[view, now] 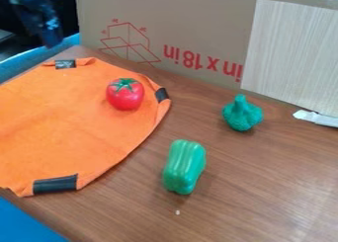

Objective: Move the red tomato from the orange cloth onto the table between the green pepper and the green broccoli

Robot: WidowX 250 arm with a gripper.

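Observation:
The black gripper (50, 34) hangs at the upper left of the camera view, above and beyond the back edge of an orange cloth (72, 122). The cloth lies spread on the wooden table, with black tape patches on its edges. A red tomato with a green top (125, 94) rests on the cloth near its right edge. Right of the cloth, a green bell pepper (184, 167) lies on the bare wood. Farther back and to the right stands a green broccoli piece (242, 113). The gripper touches none of these; the tomato is the nearest of them.
A cardboard box panel (191, 19) with red print stands along the back of the table (264, 191). A pale wood-grain board (294, 53) leans at the right, with a white object (316, 118) at its foot. Blue surfaces show at the left corners.

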